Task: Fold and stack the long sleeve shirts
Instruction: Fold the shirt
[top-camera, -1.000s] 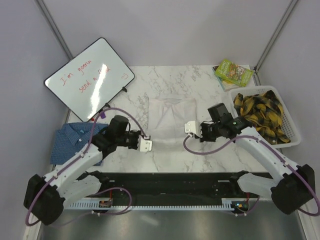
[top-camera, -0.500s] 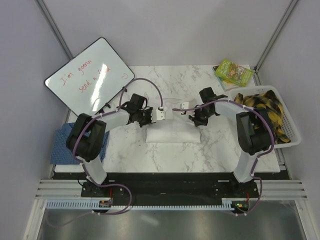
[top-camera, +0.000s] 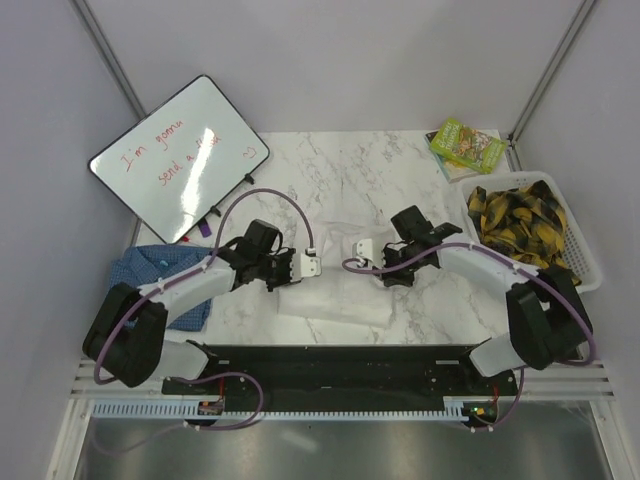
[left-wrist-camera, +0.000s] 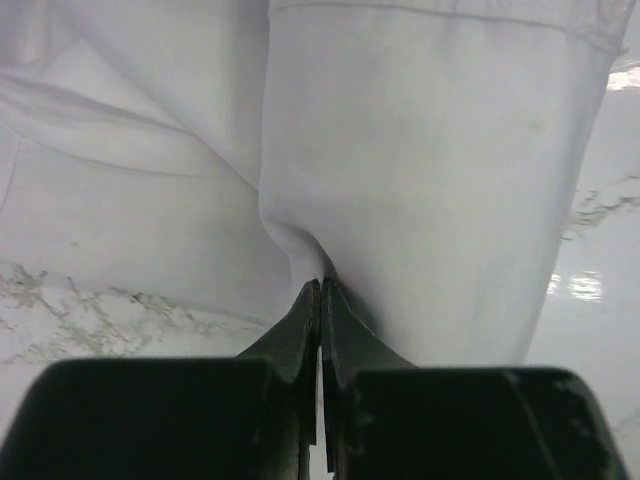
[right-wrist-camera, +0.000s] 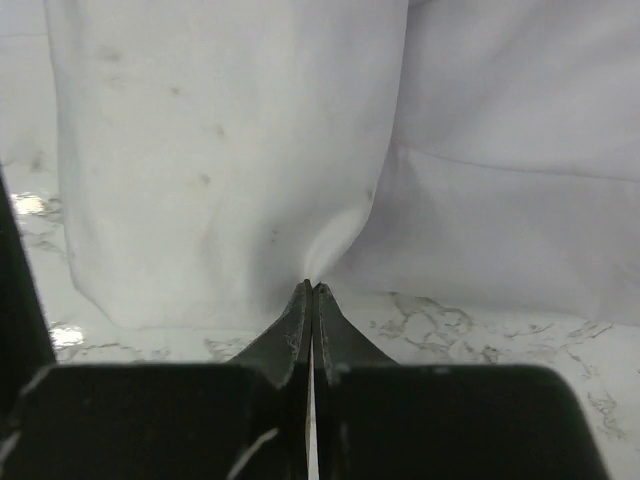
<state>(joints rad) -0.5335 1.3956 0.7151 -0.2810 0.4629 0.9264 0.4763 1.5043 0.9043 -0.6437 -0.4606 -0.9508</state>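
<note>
Both jaws are clenched on pinches of cloth: the left gripper and the right gripper each nip a fold of the white shirt, which lies mid-table between them, bunched toward the near edge. The blue checked shirt lies at the left edge of the marble table, partly under the left arm. A whiteboard leans far left. On the right a basket holds a yellow plaid cloth, and a green book lies beyond it.

Left hand, right hand: both shut.
</note>
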